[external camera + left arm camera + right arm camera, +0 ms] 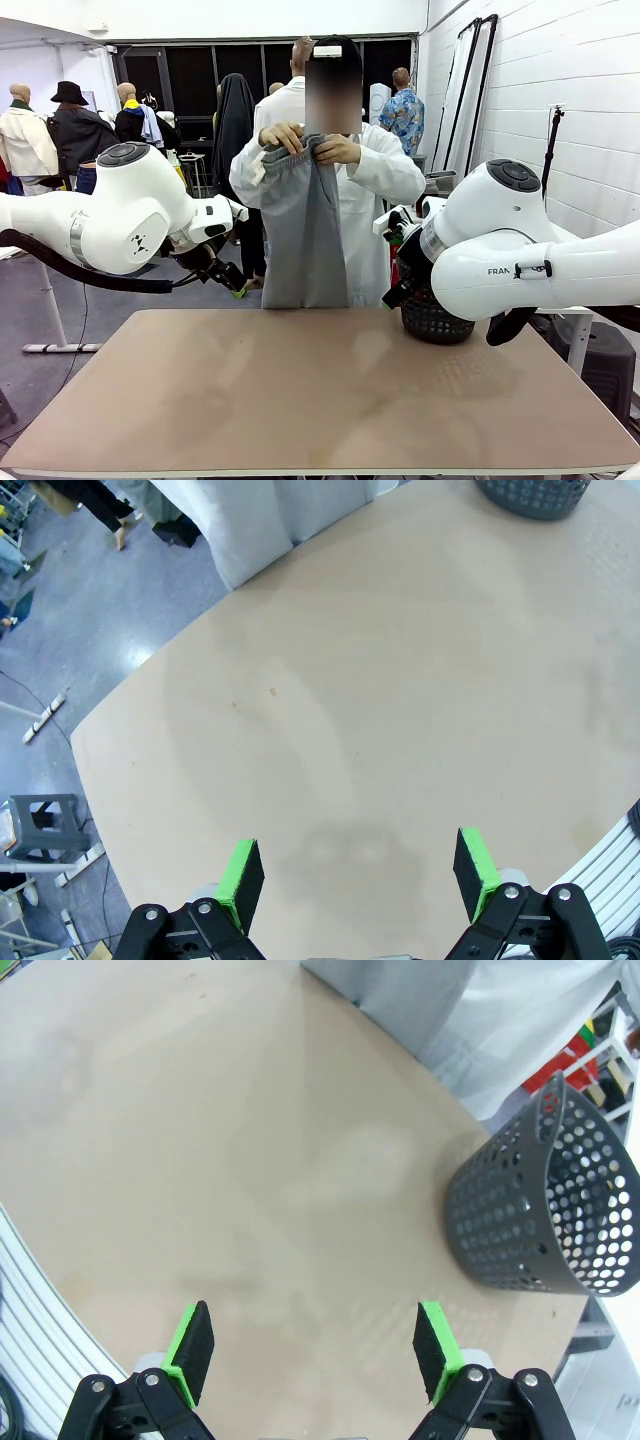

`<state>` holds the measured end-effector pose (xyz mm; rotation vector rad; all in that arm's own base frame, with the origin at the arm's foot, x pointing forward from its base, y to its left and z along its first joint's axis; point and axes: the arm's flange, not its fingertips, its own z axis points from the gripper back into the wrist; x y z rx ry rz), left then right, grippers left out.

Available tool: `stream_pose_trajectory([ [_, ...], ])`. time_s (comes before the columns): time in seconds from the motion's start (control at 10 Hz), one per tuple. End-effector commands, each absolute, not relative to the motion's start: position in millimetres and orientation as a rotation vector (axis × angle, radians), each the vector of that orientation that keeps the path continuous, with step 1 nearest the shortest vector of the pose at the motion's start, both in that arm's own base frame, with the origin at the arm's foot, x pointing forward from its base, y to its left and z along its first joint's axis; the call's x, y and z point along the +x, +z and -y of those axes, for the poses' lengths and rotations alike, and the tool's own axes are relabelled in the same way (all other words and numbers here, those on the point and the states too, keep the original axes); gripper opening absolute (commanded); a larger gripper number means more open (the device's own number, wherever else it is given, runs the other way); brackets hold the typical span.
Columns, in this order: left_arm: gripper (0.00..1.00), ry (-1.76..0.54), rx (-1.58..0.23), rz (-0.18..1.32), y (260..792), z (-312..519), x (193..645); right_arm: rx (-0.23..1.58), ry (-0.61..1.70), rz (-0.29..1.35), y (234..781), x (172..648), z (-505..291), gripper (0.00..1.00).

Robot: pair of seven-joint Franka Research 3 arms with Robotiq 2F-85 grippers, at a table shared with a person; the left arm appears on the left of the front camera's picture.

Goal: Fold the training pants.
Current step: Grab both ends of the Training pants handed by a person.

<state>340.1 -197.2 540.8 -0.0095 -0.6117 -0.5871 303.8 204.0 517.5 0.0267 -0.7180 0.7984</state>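
Grey jersey training pants [303, 240] hang from the person's hands [338, 150] at the far edge of the table [320, 400], not yet laid down. Left end effector [360, 865] and right end effector [315, 1345] hover over bare tabletop, jaws spread wide, holding nothing. Recommended: let the garment lie flat first, then grip waistband and hem edges evenly, clear of the mesh basket [540, 1210].

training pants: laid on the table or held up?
Held up. The person's hands grip the waistband; the training pants hang down to the table's far edge, not spread on it.
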Motion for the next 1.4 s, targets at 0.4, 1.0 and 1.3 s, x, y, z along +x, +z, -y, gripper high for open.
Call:
stream_pose_trajectory([
  [0.4,1.00,-0.591,-0.009,0.612,540.8,197.5,339.9,0.026,0.802,0.719,517.6,304.0,-203.7,1.00],
  [1.0,1.00,-0.591,-0.009,0.612,540.8,197.5,339.9,0.026,0.802,0.719,517.6,304.0,-203.7,1.00],
  [1.3,1.00,-0.591,-0.009,0.612,540.8,197.5,339.9,0.026,0.802,0.719,517.6,304.0,-203.7,1.00],
])
